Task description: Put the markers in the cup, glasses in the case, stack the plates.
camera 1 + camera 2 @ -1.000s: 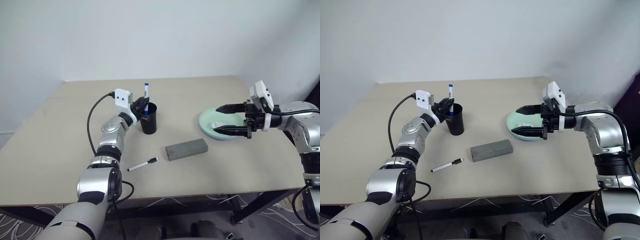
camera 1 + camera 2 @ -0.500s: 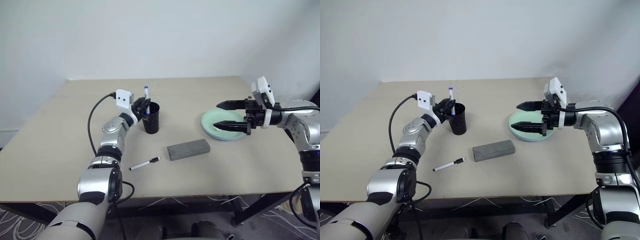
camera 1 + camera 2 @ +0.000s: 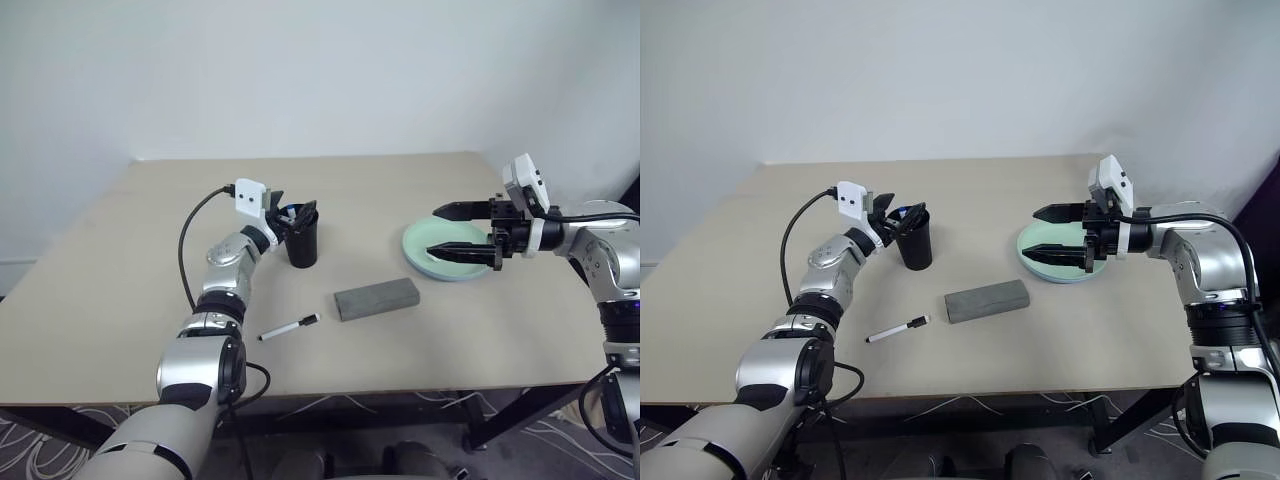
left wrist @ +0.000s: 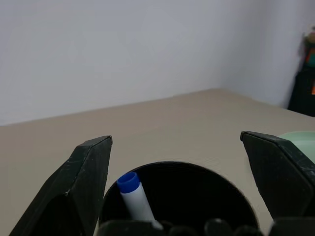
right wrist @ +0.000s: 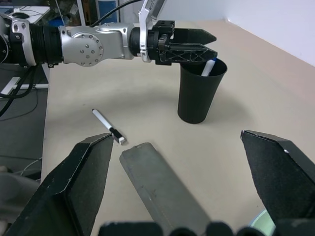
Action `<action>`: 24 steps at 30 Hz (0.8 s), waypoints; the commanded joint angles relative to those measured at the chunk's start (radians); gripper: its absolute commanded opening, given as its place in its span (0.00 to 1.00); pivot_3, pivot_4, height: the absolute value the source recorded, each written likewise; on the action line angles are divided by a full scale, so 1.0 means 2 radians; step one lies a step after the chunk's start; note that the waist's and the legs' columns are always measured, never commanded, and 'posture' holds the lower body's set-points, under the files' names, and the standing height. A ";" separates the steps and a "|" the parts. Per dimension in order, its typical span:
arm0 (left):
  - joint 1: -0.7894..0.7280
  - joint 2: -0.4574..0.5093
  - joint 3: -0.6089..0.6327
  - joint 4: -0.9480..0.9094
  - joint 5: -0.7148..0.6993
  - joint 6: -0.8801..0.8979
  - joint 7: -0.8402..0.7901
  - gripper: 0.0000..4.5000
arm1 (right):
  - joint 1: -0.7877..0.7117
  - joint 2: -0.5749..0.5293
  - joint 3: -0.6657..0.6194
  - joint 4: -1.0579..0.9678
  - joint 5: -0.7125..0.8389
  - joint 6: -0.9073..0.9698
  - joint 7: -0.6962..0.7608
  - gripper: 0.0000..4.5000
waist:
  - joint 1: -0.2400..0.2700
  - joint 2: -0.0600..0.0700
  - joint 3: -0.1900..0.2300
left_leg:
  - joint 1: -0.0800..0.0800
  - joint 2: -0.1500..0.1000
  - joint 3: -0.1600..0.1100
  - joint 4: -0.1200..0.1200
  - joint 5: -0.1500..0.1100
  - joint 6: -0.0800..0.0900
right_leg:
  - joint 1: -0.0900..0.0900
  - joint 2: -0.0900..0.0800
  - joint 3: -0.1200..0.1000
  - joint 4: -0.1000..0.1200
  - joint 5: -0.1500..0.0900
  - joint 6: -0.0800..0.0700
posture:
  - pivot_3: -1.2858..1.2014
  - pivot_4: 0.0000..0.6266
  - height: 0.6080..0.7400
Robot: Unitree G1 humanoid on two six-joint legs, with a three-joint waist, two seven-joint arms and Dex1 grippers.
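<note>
**Blue pen sits in the cup, left fingers spread wide around it**

The left fingers stand wide apart at the black cup's rim, holding nothing; the blue-capped pen leans inside the cup between them. The black-capped pen lies on the desk near the closed grey case. The right fingers are spread wide, empty, above the stacked plates.
</note>
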 commanded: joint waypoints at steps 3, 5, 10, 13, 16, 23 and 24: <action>-0.021 0.061 -0.019 -0.117 -0.030 0.076 -0.132 0.99 | -0.018 -0.004 -0.010 -0.004 0.007 0.002 0.004 1.00 | -0.003 0.000 0.000 | 0.000 0.000 0.000 0.000 0.000 0.000 | 0.000 0.000 0.000 0.000 0.000 0.000 | 0.52 0.00 0.94; -0.007 0.097 -0.050 -0.175 -0.028 0.129 -0.201 0.99 | -0.020 -0.004 -0.010 -0.002 0.006 0.003 0.005 1.00 | -0.005 0.000 0.000 | 0.000 0.000 0.000 -0.001 0.000 0.000 | -0.001 0.000 0.000 0.000 0.000 0.000 | 0.52 0.00 0.94; 0.037 0.184 -0.125 -0.278 0.014 0.195 -0.279 0.99 | -0.024 -0.004 -0.007 0.002 0.006 0.013 0.007 1.00 | -0.009 0.001 0.000 | 0.001 0.001 0.001 -0.001 0.000 0.000 | 0.000 0.000 0.001 0.000 0.000 0.000 | 0.52 0.00 0.94; 0.072 0.217 -0.152 -0.349 0.016 0.258 -0.299 0.99 | -0.024 -0.004 -0.007 0.002 0.005 0.015 0.006 1.00 | -0.009 0.001 0.000 | 0.001 0.002 0.001 -0.001 0.000 0.000 | 0.000 0.000 0.001 0.000 -0.001 -0.001 | 0.52 0.00 0.94; 0.110 0.245 -0.185 -0.415 0.030 0.321 -0.306 0.99 | -0.024 -0.004 -0.006 0.002 0.005 0.017 0.006 1.00 | -0.010 0.001 0.000 | 0.001 0.003 0.000 0.000 0.000 0.000 | 0.000 0.000 0.000 0.001 -0.001 -0.001 | 0.52 0.00 0.94; 0.144 0.257 -0.242 -0.490 0.063 0.390 -0.280 0.99 | -0.026 -0.002 -0.004 0.003 0.003 0.019 0.006 1.00 | -0.010 0.001 0.000 | 0.001 0.003 0.000 -0.001 0.000 0.000 | -0.001 0.000 0.000 0.000 -0.001 -0.001 | 0.52 0.00 0.94; 0.147 0.259 -0.251 -0.498 0.070 0.395 -0.278 0.99 | -0.026 -0.002 -0.003 0.003 0.003 0.019 0.006 1.00 | -0.010 0.001 0.000 | 0.001 0.002 0.000 -0.001 0.000 0.000 | -0.001 0.000 0.000 0.000 -0.001 -0.001 | 0.52 0.00 0.94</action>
